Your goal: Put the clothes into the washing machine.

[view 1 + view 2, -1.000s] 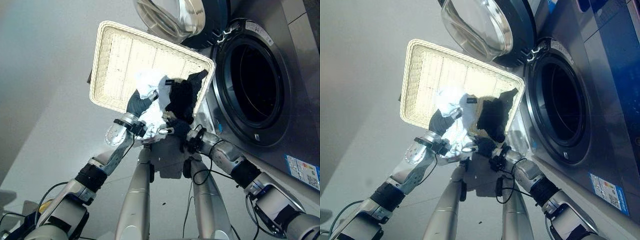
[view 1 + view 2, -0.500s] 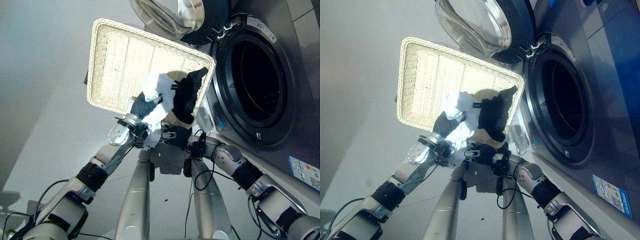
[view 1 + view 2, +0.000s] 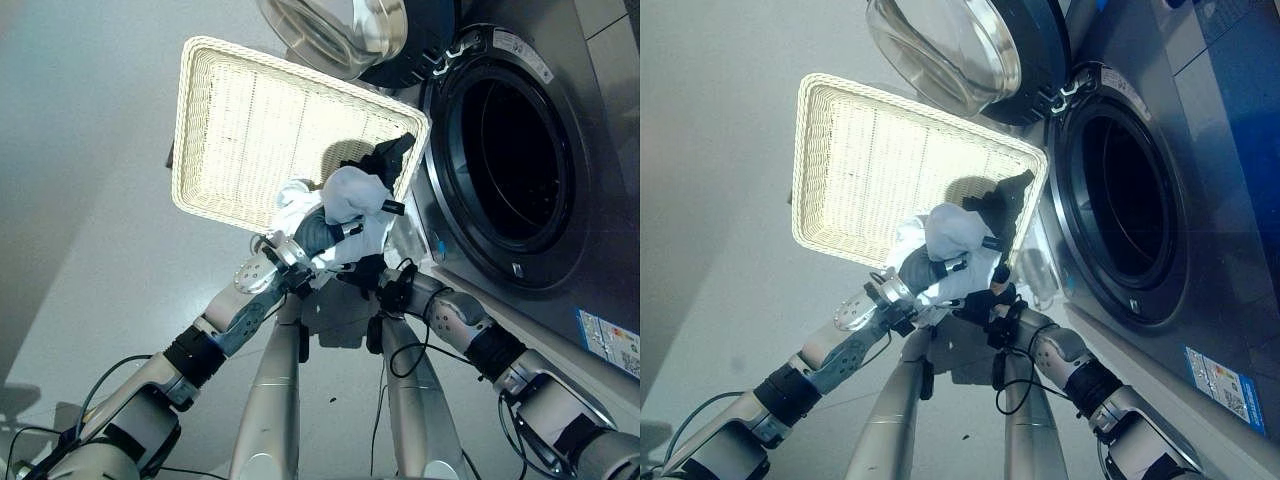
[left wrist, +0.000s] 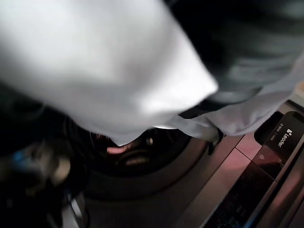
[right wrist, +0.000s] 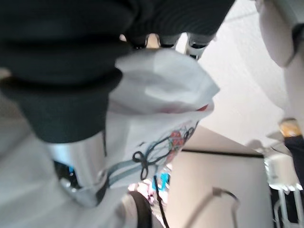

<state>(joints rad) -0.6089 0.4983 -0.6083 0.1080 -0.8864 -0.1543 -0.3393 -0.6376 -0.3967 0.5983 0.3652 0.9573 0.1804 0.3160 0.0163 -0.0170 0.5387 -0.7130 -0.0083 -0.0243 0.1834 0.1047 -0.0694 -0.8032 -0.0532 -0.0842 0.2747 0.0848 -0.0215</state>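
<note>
Robot's left hand has its fingers curled round a bunched white garment, lifted just off the near-right corner of the wicker basket, w/ the washer's open drum to the right and the glass door swung wide at the far side. A dark garment is draped over the basket's right rim, touching the white one. Right hand sits just under the white bundle; cloth lies between its bare thumb and fingertips. Risks, as a judgement: loose folds hang below the left hand, so a fold could slip out of the grip and drop to the floor between basket and washer; trailing cloth could also snag the drum's rim or drag the dark garment off the rim. Both hands are crowded on one bundle, so they may pull against each other. View differences: eye views give the layout of basket, door and drum; left wrist view shows white cloth against the drum's dark opening and the washer front; right wrist view alone reveals a coloured print w/ dark looping lines on the white fabric.
</note>
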